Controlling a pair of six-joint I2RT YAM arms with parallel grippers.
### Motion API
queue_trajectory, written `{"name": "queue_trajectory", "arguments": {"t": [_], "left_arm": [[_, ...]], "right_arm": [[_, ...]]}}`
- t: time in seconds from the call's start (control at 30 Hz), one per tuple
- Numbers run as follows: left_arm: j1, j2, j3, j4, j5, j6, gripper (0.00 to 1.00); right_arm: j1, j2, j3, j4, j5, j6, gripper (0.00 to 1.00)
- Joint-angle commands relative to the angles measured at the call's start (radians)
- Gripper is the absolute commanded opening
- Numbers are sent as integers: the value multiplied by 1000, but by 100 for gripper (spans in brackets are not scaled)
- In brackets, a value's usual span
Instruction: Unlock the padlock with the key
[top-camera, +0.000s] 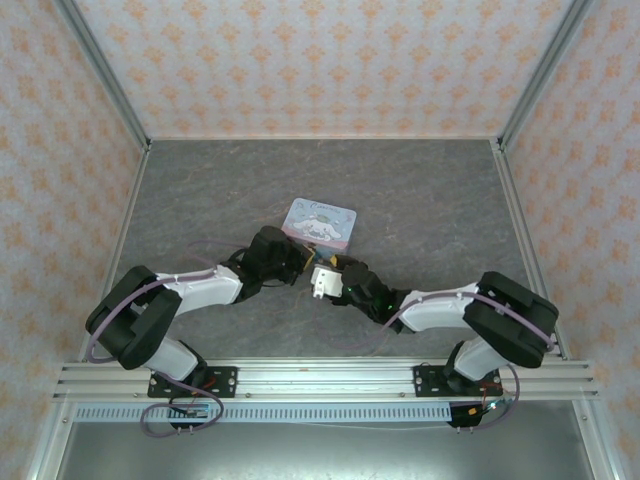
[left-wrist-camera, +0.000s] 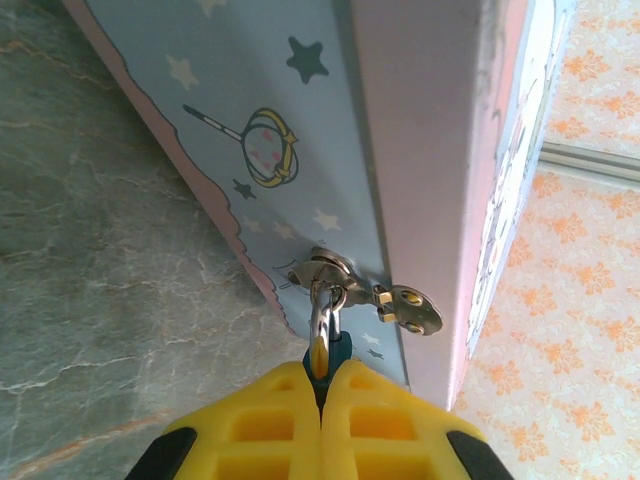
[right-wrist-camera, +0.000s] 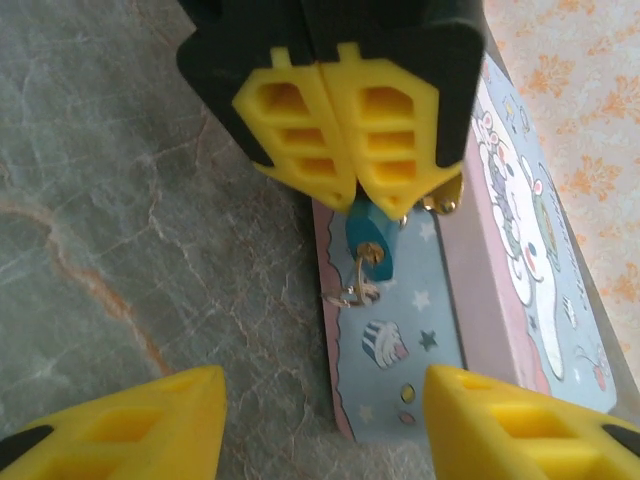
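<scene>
So the left fingers (left-wrist-camera: 262, 432) are clamped on the tiny teal padlock (right-wrist-camera: 364, 230) hooked through the tin's (left-wrist-camera: 250, 90) clasp (left-wrist-camera: 330, 268). Its free end, with what looks like the key (right-wrist-camera: 360, 282) dangling, points at the right fingers (right-wrist-camera: 150, 425) — wide apart, nearby.

Tiny teal padlock (right-wrist-camera: 366, 232) hooked through latch (left-wrist-camera: 330, 268) on tin (left-wrist-camera: 300, 120), pinched by left tool (left-wrist-camera: 322, 372).

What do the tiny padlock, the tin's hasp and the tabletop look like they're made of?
Padlock: teal body, smooth painted look, probably metal; its shackle is shiny silver metal. Hasp: polished silver metal, bright glints. Tabletop: grey with marble-like veins, matte; stone or printed sheet, cannot tell.
</scene>
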Motion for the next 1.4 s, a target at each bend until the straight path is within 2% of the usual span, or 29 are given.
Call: {"name": "queue_trajectory", "arguments": {"t": [0.0,0.17,0.43,0.8,0.93,1.13,1.37], "left_arm": [[-7,-15,35,-1,7,-10,5],[-8,-15,40,-8,10,-8,5],[-8,-19,37,-15,13,-7,5],[-8,-24,34,-21,12,-7,5],[-8,-24,33,-22,12,-7,5],[-8,-24,32,-21,12,-7,5],[-8,-21,29,-19,12,-7,5]], "right_arm": [[6,42,38,117,15,14,51],[7,94,43,184,30,46,48],[7,142,56,213,38,73,30],[3,151,75,207,36,120,22],[1,152,89,186,34,171,12],[-7,151,93,166,53,196,2],[-34,118,79,154,52,288,0]]}}
